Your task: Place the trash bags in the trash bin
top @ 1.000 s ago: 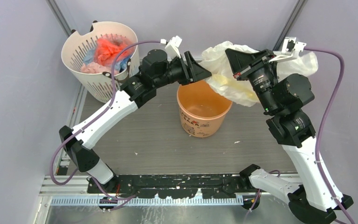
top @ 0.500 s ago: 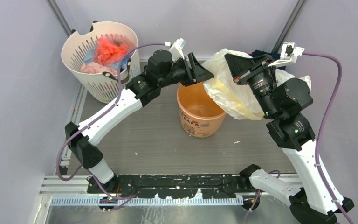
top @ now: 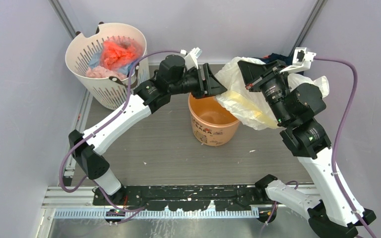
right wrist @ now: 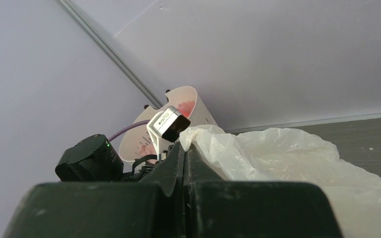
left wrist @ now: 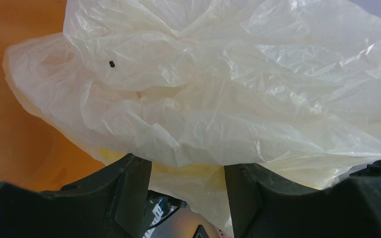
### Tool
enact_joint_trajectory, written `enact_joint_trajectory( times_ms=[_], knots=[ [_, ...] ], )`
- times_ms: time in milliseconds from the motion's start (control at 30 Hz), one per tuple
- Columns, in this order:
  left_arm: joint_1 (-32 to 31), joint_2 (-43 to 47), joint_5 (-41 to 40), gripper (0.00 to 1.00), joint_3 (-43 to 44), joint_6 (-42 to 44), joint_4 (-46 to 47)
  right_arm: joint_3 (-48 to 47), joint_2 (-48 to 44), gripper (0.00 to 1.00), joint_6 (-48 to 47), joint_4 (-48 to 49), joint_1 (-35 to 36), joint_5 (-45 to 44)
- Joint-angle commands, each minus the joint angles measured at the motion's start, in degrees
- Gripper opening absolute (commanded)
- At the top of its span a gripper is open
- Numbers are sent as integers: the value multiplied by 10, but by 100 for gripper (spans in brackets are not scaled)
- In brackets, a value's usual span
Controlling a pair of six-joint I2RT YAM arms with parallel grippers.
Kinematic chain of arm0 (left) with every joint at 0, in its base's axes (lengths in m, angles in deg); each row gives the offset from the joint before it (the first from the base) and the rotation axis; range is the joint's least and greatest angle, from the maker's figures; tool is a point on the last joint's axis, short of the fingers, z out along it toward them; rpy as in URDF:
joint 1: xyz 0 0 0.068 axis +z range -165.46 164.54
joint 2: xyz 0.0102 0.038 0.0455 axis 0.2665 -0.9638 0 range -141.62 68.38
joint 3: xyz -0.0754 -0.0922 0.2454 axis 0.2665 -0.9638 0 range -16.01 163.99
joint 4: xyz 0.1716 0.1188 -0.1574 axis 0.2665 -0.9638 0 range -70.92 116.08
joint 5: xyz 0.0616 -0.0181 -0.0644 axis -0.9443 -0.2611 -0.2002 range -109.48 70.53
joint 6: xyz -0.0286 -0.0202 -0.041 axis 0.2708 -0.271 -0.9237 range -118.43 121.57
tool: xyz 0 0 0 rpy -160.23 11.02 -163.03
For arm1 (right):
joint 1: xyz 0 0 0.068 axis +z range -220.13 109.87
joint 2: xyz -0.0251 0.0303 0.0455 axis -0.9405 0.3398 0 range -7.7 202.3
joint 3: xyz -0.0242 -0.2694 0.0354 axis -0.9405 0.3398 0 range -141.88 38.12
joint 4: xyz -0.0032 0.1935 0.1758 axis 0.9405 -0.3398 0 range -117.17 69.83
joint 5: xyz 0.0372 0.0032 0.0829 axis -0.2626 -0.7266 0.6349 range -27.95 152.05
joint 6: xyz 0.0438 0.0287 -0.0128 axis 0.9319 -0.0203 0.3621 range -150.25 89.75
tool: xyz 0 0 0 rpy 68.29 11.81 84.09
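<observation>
Large translucent pale-yellow plastic film bag (top: 243, 101), wrinkled, is up off the table. It hangs at the far right of the round orange plastic bucket (top: 228, 130), its lower folds in the air above and beside that rim, not inside. Right gripper (top: 243, 67) is above the bag; wrist view shows the fingers pressed together with film (right wrist: 278, 153) bunched at their tip (right wrist: 183, 148), so the bag is pinched there. Left gripper (top: 217, 85) is over the bucket's far rim, at the bag's left edge. Its jaws stand spread (left wrist: 187, 168), with film (left wrist: 228, 99) sagging across the gap, not clamped. Bucket is upright mid-table on the grey wood-grain tabletop (top: 163, 144). White slotted plastic basket (top: 101, 87) at far left holds red, pink and blue plastic bundles (top: 116, 52).
</observation>
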Motion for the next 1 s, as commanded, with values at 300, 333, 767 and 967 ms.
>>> enact_joint_trajectory(
  times_ms=[300, 333, 767, 967],
  knots=[
    [3, 13, 102, 57, 37, 32, -63, -1, 7, 1, -28, 14, -1, -17],
    [3, 13, 108, 57, 37, 32, -64, -1, 9, 1, -28, 14, -1, -17],
    [-10, 40, 175, 57, -24, 8, -3, 8, 20, 1, -32, 21, -1, -27],
    [-41, 34, 217, 52, -39, -15, 63, 3, 27, 1, -37, 21, -2, -36]
  ],
)
